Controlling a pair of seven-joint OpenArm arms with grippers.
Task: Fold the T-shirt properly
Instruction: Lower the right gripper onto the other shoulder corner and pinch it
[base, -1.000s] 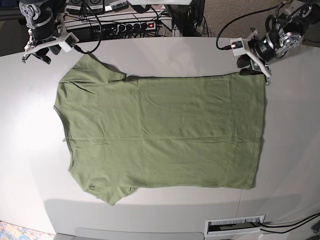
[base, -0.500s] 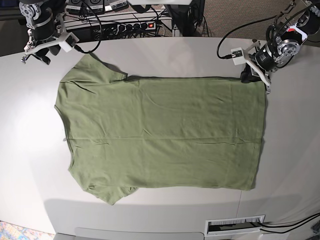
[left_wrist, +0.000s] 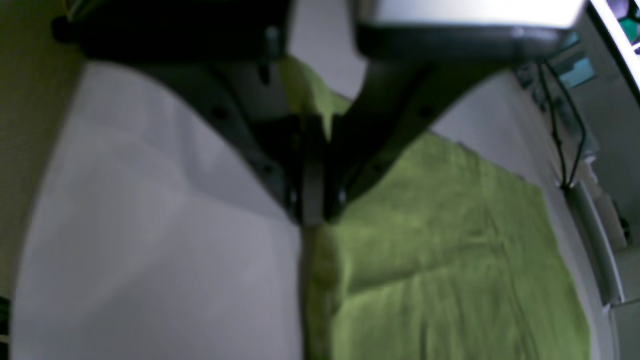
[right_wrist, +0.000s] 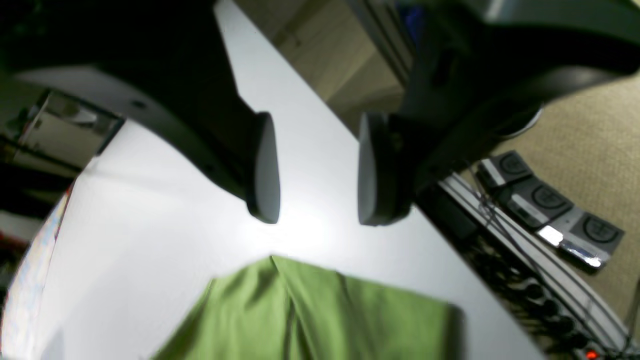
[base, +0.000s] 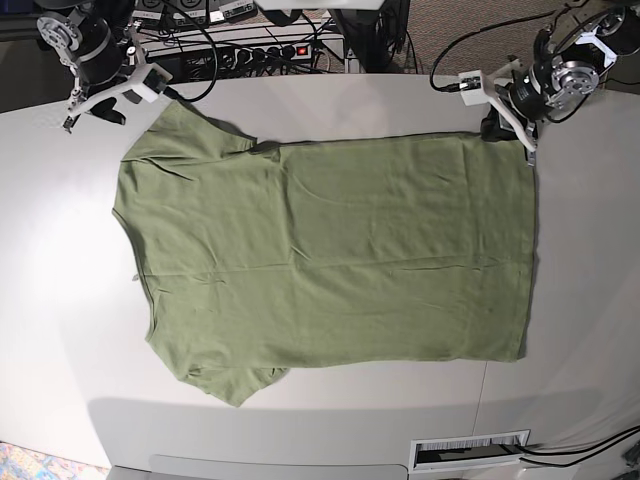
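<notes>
left hand (base: 512, 136) apparently on t-shirt (base: 330, 250) corner

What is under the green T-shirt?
The T-shirt lies spread flat on the grey table, which shows all around it. Nothing bulges beneath, but anything thin under the cloth would be hidden. The left gripper pinches one corner.

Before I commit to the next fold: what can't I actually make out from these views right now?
- Left gripper: left wrist view is blurred; how much of the T-shirt hem sits between the shut fingers is unclear.
- Base view: the arm hides that pinched corner.
- Right gripper: its dark housing blocks the upper right wrist view, and the bottom edge cuts off the sleeve.
- The shirt's underside is hidden in every view.
</notes>
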